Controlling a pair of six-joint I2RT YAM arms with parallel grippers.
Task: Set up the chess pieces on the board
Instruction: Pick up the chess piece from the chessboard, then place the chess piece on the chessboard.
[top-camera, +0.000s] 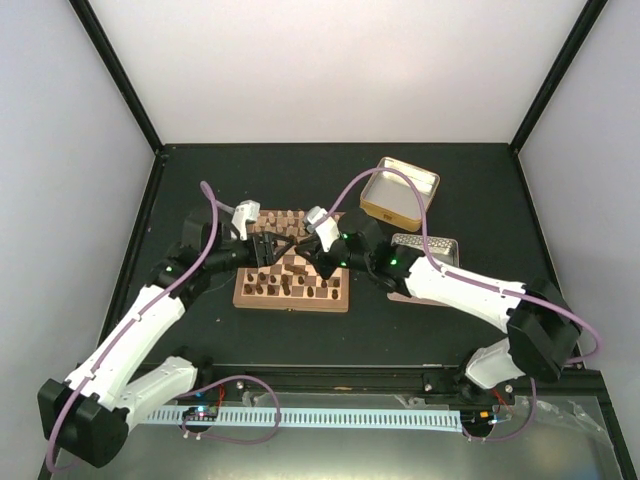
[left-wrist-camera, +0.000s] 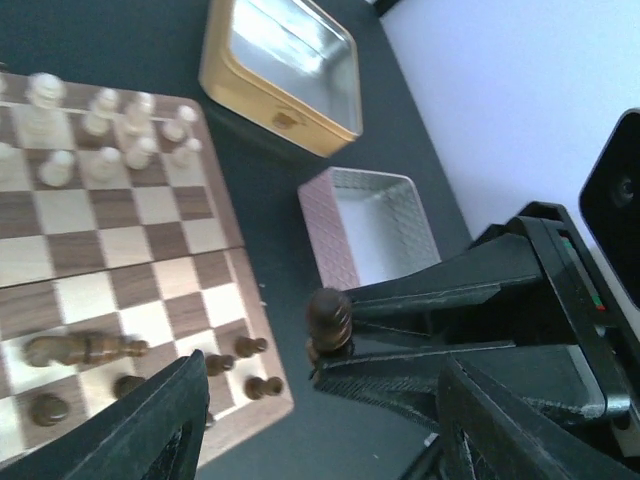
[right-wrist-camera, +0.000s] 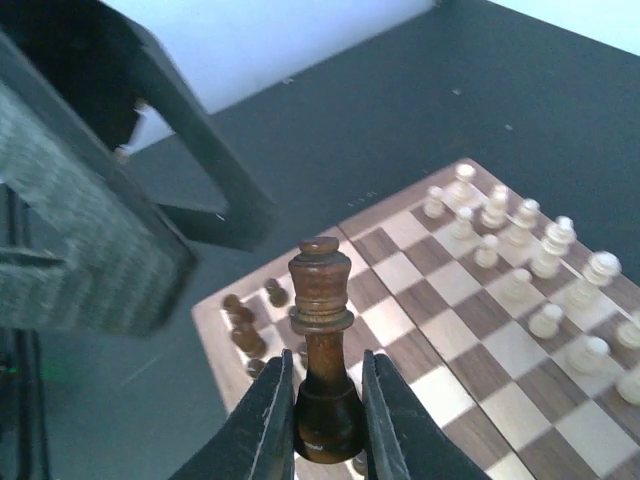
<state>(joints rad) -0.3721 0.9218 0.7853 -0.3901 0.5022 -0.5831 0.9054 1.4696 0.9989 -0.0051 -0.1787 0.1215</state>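
- Right wrist view gives you the plainest fact: the right gripper (right-wrist-camera: 328, 372) is clamped on a tall dark piece (right-wrist-camera: 320, 290). The piece is upright and looks lifted, over the middle of the board (right-wrist-camera: 440, 330).
- You cannot tell from any view which square lies under it.
- Your left gripper (left-wrist-camera: 322, 400) has its fingers well apart with nothing of its own between them. It hangs over the board's middle, facing the right gripper's load.
- Done so far, by my reading: the cream chessmen (left-wrist-camera: 100, 130) stand in two rows along the board's far edge, and several dark chess pieces (left-wrist-camera: 250, 345) are upright on the near rows.
- Left to do, as I judge it: the dark side is only partly filled. One dark piece (left-wrist-camera: 85, 348) lies on its side across the squares and needs standing up, and the held piece is not yet placed.
- Containers: the gold tin (left-wrist-camera: 270, 125) sits on the table (top-camera: 450, 330) beyond the board's far right corner, and its inside shows bare.
- The patterned tin (left-wrist-camera: 325, 230) lies just beside the board's right edge, with nothing visible in it.
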